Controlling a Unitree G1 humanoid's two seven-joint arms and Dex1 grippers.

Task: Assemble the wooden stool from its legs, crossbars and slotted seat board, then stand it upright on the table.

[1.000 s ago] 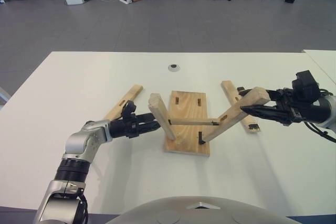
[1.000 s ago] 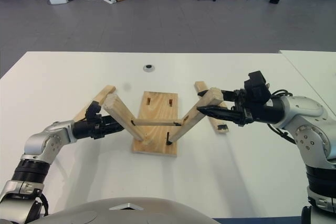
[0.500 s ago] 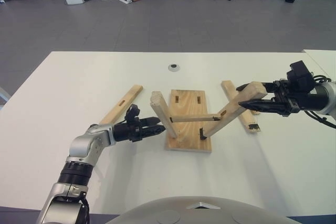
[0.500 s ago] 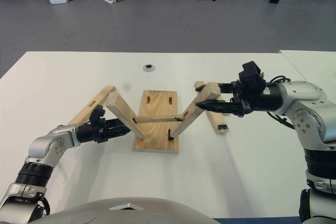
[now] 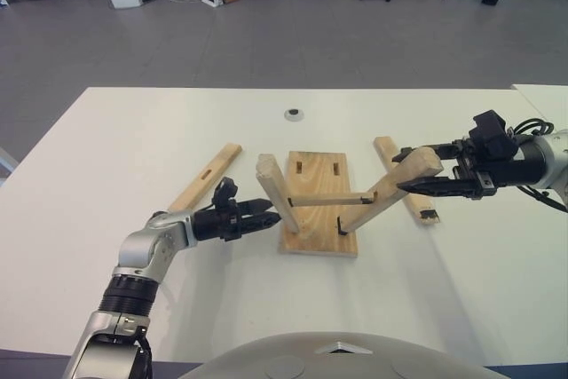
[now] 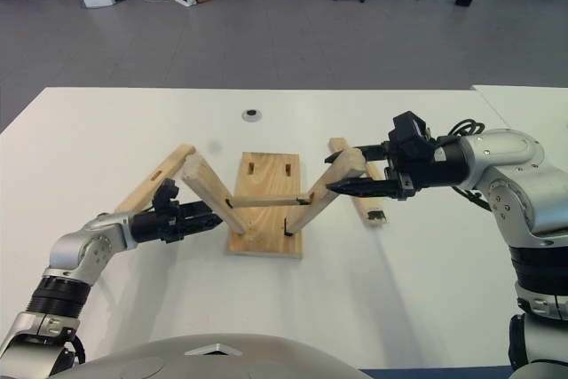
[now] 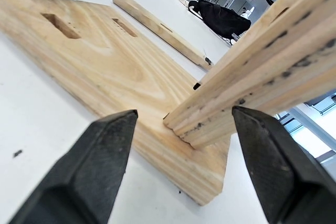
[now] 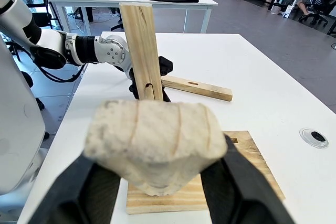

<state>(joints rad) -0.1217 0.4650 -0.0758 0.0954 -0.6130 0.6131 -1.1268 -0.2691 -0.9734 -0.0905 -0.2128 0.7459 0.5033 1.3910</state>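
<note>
The slotted seat board (image 5: 316, 180) lies flat mid-table. Two legs stand tilted on it, joined by a thin crossbar (image 5: 327, 199). My left gripper (image 5: 264, 212) is low on the table beside the left leg (image 5: 273, 191). It is open, and in the left wrist view its fingers (image 7: 105, 150) straddle that leg's foot (image 7: 247, 72) without touching it. My right gripper (image 5: 411, 169) is shut on the top end of the right leg (image 5: 383, 194), whose end grain (image 8: 157, 140) sits between the fingers.
One loose leg (image 5: 208, 174) lies left of the board, another (image 5: 387, 152) lies right of it, partly behind the held leg. A round cable grommet (image 5: 293, 114) sits farther back. A second table (image 5: 543, 100) adjoins on the right.
My right gripper has moved left and slightly down with the right leg's top end. The left arm has barely moved, its gripper staying by the left leg's foot.
</note>
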